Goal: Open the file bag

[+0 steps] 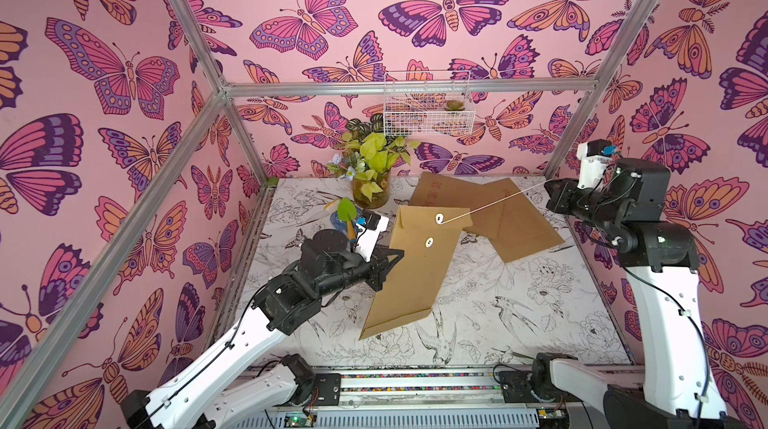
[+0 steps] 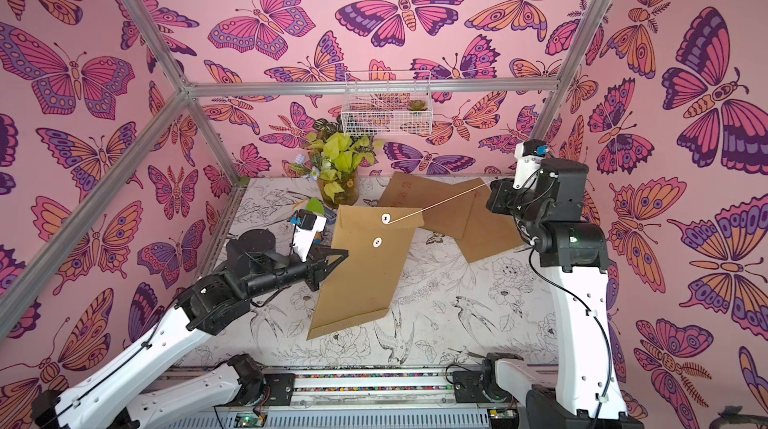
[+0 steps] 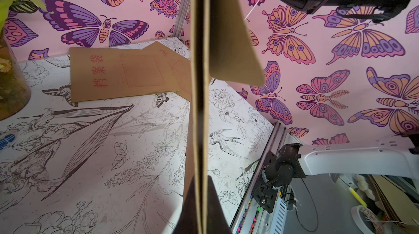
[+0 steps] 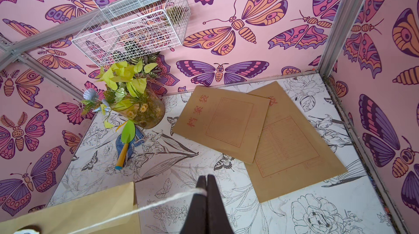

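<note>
The file bag [image 1: 409, 277] is a brown paper envelope held up off the table, tilted. My left gripper [image 1: 397, 254] is shut on its left edge, and in the left wrist view the bag's edge [image 3: 199, 85] runs between that gripper's [image 3: 200, 183] closed fingers. Its top flap [image 1: 432, 215] carries a white disc [image 1: 438, 218], and a second disc [image 1: 429, 242] sits on the body below. A white string [image 1: 494, 201] runs taut from the flap disc to my right gripper [image 1: 548, 189], which is shut on the string's end [image 4: 199, 191] at the back right. The flap [image 3: 233, 40] stands slightly away from the body.
Two more brown file bags [image 1: 446, 194] [image 1: 523, 223] lie overlapping on the table at the back right. A glass vase of leaves [image 1: 371, 186] and a green trowel [image 1: 347, 210] stand at the back, behind the left wrist. A white wire basket [image 1: 428, 103] hangs on the back wall.
</note>
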`<control>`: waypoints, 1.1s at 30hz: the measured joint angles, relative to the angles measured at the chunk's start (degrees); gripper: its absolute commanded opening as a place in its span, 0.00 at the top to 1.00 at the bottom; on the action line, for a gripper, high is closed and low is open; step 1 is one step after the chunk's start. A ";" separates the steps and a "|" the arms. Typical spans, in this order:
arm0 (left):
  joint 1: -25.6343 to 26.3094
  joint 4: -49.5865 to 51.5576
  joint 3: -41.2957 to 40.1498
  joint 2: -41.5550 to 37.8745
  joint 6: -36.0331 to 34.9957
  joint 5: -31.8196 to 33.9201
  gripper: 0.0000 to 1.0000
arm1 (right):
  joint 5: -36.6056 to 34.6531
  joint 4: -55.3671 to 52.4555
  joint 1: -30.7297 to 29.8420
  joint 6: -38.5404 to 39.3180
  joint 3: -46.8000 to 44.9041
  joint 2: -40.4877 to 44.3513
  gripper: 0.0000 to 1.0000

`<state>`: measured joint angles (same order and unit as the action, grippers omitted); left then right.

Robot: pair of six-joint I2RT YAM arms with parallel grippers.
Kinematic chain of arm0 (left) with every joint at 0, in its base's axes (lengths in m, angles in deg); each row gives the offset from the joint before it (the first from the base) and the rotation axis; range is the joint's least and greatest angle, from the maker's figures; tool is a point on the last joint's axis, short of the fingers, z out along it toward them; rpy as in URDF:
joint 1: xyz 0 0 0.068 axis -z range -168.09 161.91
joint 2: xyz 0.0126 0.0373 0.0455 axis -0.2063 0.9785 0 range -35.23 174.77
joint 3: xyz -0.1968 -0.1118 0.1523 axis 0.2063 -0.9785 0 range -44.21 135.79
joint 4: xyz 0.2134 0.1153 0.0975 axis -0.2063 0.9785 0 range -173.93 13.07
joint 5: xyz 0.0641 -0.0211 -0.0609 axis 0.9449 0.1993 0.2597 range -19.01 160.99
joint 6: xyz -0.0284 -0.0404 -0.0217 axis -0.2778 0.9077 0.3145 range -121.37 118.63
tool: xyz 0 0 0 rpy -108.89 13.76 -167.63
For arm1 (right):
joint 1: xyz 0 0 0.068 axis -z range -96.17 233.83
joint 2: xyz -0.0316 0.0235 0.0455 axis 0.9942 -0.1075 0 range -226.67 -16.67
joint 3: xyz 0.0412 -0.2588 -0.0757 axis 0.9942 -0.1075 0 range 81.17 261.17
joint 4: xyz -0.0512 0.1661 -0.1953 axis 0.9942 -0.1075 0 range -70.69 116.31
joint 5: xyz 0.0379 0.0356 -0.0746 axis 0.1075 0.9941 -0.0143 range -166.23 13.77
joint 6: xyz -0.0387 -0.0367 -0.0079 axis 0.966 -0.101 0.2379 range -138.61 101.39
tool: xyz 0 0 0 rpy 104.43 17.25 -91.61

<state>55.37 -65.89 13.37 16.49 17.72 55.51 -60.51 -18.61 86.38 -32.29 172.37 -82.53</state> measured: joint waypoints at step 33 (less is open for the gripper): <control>0.04 -10.38 -0.83 3.82 3.23 -13.75 0.99 | 15.45 15.61 -0.81 -8.92 3.23 -25.62 0.31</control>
<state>55.41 -76.27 12.54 20.32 20.96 41.76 -45.05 -3.01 85.57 -41.20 175.61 -108.15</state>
